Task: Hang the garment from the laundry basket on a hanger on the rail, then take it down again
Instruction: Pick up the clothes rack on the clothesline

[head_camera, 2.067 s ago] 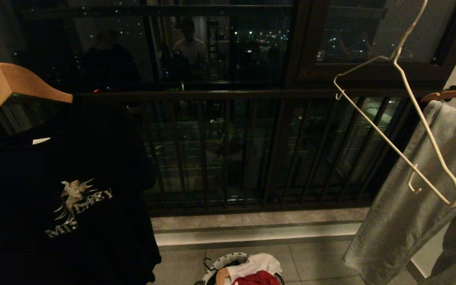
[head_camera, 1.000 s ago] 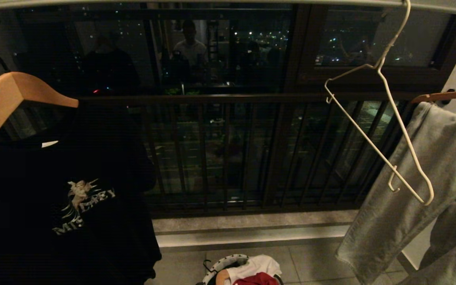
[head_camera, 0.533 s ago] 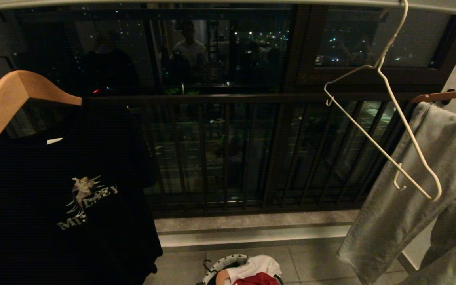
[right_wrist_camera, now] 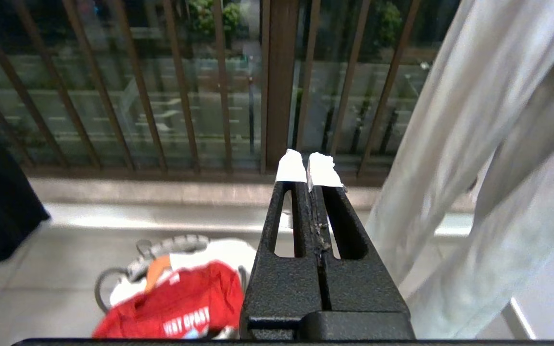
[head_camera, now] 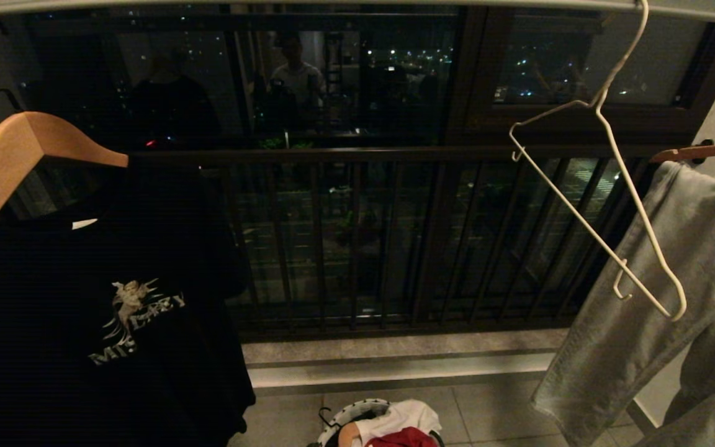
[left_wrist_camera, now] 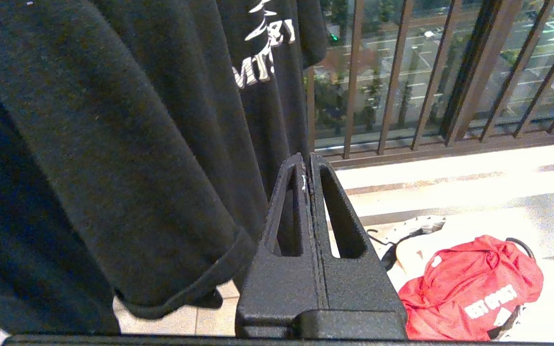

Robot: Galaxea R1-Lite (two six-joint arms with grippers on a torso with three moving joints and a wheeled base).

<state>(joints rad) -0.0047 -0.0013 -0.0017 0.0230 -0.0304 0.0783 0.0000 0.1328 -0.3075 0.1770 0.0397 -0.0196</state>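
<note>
The red garment [head_camera: 404, 439] lies crumpled in the laundry basket [head_camera: 351, 410] on the floor, at the bottom edge of the head view. Its white lettering shows in the left wrist view [left_wrist_camera: 469, 288] and in the right wrist view [right_wrist_camera: 176, 302]. The white wire hanger [head_camera: 599, 105] hangs bare and tilted from the rail [head_camera: 705, 12] at the upper right. My left gripper [left_wrist_camera: 309, 158] is shut and holds nothing, beside the black T-shirt, above and short of the basket [left_wrist_camera: 416, 225]. My right gripper [right_wrist_camera: 308, 166], with white-taped tips, is shut and holds nothing, above the basket [right_wrist_camera: 176, 242]. Neither gripper shows in the head view.
A black printed T-shirt [head_camera: 84, 310] on a wooden hanger [head_camera: 22, 143] fills the left. Grey trousers [head_camera: 661, 279] hang at the right, close to my right gripper [right_wrist_camera: 474, 144]. A dark railing [head_camera: 357, 236] and a raised sill lie behind the basket. White cloth [head_camera: 404, 415] also lies in the basket.
The rail has come down into the head view. The wire hanger sways slightly on the rail. The basket and the garment lie as before.
</note>
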